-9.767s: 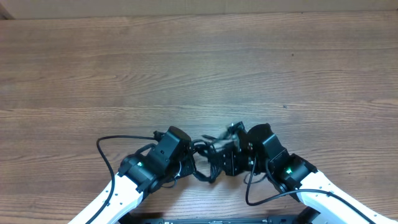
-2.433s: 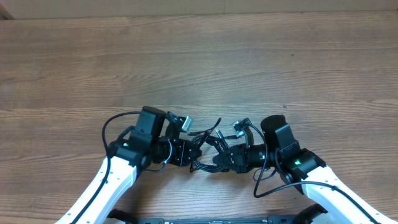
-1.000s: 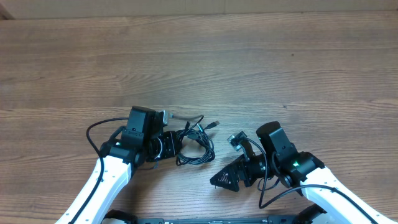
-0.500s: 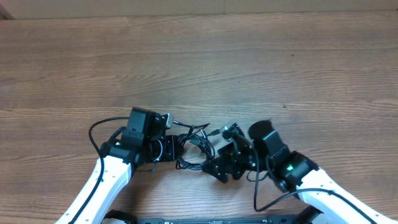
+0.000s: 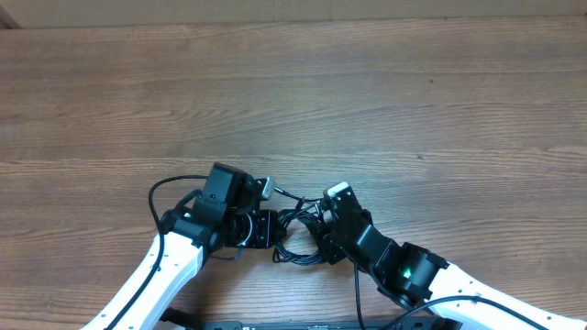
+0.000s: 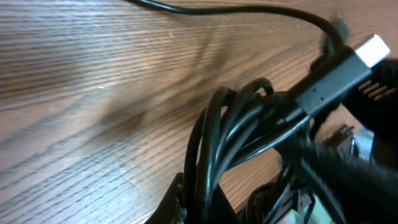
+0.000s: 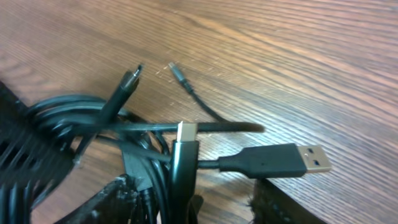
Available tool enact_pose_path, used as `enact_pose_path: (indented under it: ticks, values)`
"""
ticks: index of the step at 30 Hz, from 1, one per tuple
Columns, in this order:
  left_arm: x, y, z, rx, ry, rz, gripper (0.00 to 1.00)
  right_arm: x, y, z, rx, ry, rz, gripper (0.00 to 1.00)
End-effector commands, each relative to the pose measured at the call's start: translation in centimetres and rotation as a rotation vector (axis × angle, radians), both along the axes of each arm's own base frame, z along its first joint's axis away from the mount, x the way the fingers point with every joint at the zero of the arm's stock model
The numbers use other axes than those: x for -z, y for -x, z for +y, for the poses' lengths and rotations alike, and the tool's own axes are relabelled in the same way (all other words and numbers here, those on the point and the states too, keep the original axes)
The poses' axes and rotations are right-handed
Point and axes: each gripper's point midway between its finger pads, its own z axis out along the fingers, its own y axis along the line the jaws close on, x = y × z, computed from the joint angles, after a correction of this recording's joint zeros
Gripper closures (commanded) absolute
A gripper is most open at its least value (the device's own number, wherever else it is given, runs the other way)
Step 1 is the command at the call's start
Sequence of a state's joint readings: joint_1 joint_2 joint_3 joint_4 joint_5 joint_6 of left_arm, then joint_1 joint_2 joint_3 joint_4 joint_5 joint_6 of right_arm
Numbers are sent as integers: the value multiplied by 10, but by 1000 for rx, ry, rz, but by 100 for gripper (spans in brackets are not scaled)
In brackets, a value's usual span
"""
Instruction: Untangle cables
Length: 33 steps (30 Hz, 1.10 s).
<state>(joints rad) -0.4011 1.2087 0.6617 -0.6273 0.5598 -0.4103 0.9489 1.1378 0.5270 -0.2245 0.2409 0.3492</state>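
Note:
The cables (image 5: 295, 235) are a knot of thin black cords held up above the wooden table between my two grippers. My left gripper (image 5: 264, 229) is shut on several looped strands (image 6: 214, 143), which run down between its jaws (image 6: 202, 208). A plug with a pale tip (image 6: 373, 50) sticks out at the upper right of the left wrist view. My right gripper (image 5: 317, 240) straddles the other side of the knot. Its fingers (image 7: 109, 202) stand apart around a thick strand (image 7: 183, 168), with a gap on the right side. A USB plug (image 7: 283, 160) and two small plug ends (image 7: 129, 78) lie just ahead.
A thicker black wire (image 5: 163, 194) loops beside the left arm, and another (image 5: 358, 295) hangs by the right arm. Bare wooden tabletop (image 5: 303, 92) stretches away beyond the grippers. The near table edge runs just behind both arms.
My right gripper has swung left into the knot of cables and its jaws have opened and are now closing around them. My left gripper has barely shifted, still holding its strands.

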Motion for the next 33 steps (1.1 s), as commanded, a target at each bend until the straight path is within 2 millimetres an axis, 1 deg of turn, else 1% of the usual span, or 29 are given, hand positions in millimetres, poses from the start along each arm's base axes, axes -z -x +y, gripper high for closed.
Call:
enact_pose_path:
  ticks: [1,3,5,7,9,11,14,16,17,18,23,24,26,28,33]
  values:
    - [-12,5,-13,67,61,-12,96,-12,-14,-4,67,9,-60,49]
    - [-12,5,-13,67,62,-12,96,-11,-9,2,19,0,-39,56]
    - [-12,4,-14,68,64,-13,96,-8,3,14,-73,-22,0,61]
    - [-14,3,-15,70,72,-22,96,-7,18,26,-170,-57,53,61]
    - [-18,2,-19,80,100,-32,96,-6,29,33,-229,-84,91,60]
    - [-23,2,-24,95,136,-38,96,-3,29,31,-220,-70,97,53]
    - [-27,2,-28,108,165,-43,96,5,22,22,-175,-19,85,53]
    - [-28,3,-29,115,169,-43,96,10,21,21,-169,-2,90,54]
    - [-28,4,-29,123,170,-46,96,12,21,21,-169,2,95,57]
    - [-28,4,-29,126,171,-44,96,14,22,21,-169,6,99,64]
    - [-27,3,-27,118,162,-46,96,15,23,21,-167,6,108,86]
    - [-26,0,-25,108,152,-53,96,15,23,21,-166,2,113,92]
    - [-22,-6,-19,65,122,-52,96,15,30,26,-201,-22,141,96]
    - [-18,-12,-11,7,90,-43,96,12,42,34,-259,-63,182,96]
    - [-8,-34,15,-180,3,-29,96,-6,81,54,-457,-199,298,96]
